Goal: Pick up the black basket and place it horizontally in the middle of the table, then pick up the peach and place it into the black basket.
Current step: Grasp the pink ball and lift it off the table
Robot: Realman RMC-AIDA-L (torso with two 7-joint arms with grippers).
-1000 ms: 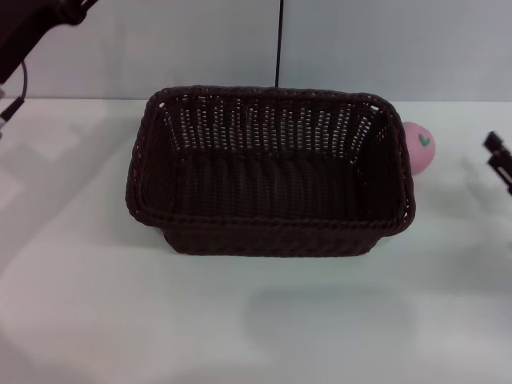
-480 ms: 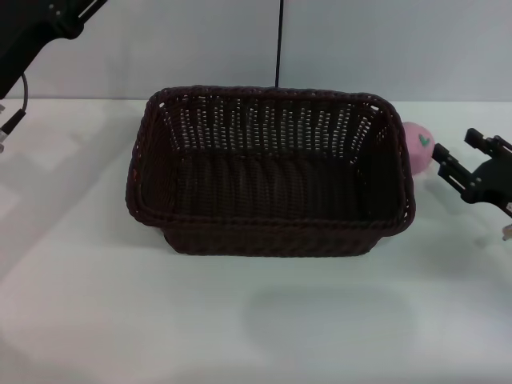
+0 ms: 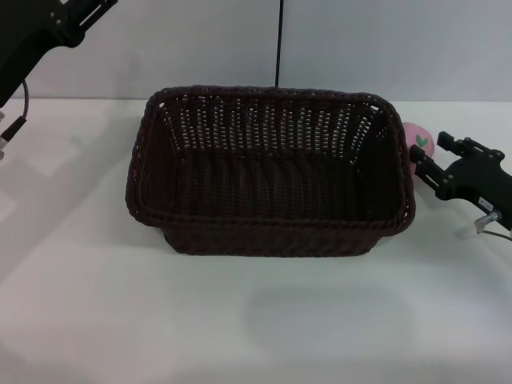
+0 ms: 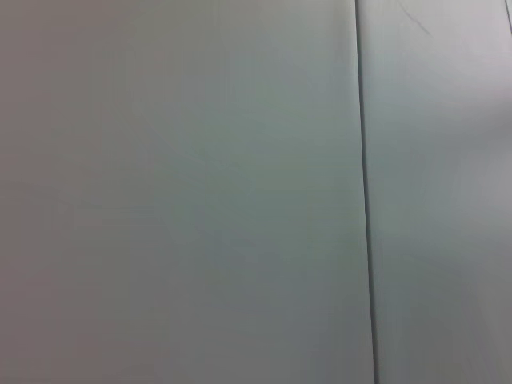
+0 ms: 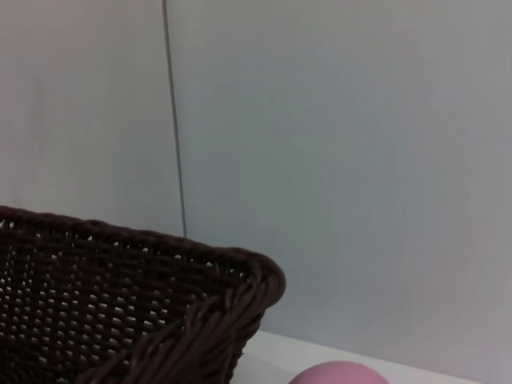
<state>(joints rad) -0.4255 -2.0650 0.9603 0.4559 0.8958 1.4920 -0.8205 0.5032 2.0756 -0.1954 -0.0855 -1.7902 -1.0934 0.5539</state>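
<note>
The black basket (image 3: 268, 172) sits upright and lengthwise across the middle of the white table (image 3: 80, 304), and it is empty. Its corner shows in the right wrist view (image 5: 160, 320). The pink peach (image 3: 419, 138) lies on the table just past the basket's right end; its top shows in the right wrist view (image 5: 336, 374). My right gripper (image 3: 428, 148) is open, low over the table, with its fingertips beside the peach on its right side. My left arm (image 3: 36, 36) is raised at the far left, away from the basket.
A grey wall with a dark vertical seam (image 3: 279, 44) stands behind the table. The left wrist view shows only this wall (image 4: 200, 200). A cable (image 3: 20, 112) hangs from the left arm.
My right gripper has come in from the right edge to beside the peach. My left arm has stayed at the same height. The basket and the peach have not moved.
</note>
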